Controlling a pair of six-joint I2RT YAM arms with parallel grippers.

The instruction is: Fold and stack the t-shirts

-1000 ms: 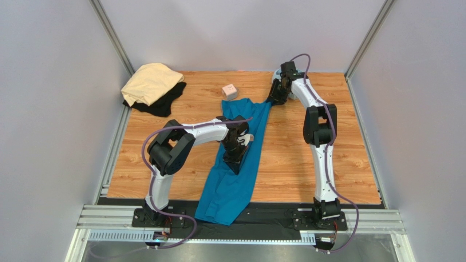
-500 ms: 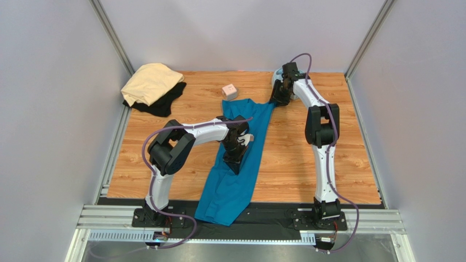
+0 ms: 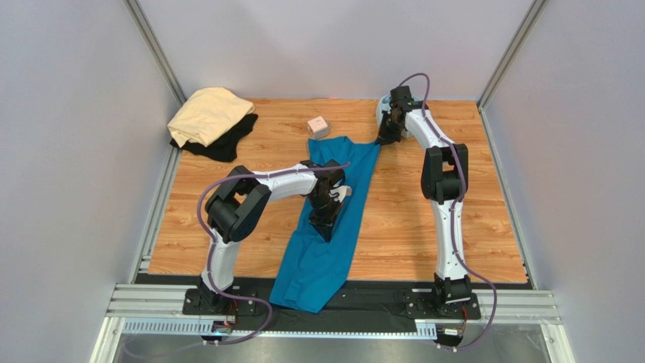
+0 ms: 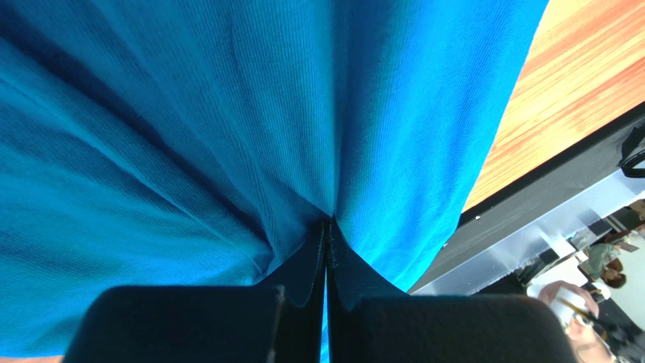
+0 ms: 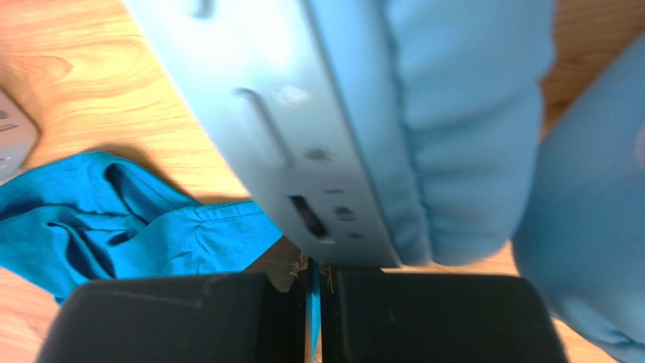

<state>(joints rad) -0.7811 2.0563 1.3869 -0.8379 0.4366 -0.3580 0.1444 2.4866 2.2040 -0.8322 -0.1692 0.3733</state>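
Wooden table (image 3: 469,227) across the whole floor of the cell. On it the teal-blue t-shirt (image 3: 322,257), drawn out in a long rumpled band from far centre to the near edge and lapping over that edge onto the black strip. In the far left corner the tan t-shirt (image 3: 208,113), bunched in a heap on top of the black t-shirt (image 3: 227,144), only the near and right margins of the black one showing. Left gripper (image 3: 327,227) down on the middle of the teal band, clenched on a pinch of its cloth, creases fanning out from the pinch. Right gripper (image 3: 382,140) at the far right corner of the same shirt, clamped tight with a sliver of teal cloth caught between the fingers. Right above those fingers in the wrist view, light-blue headphones (image 5: 454,113), padded ear cup close to the lens. Pink cube (image 3: 319,126) on bare wood just beyond the shirt's far left corner, apart from both grippers.
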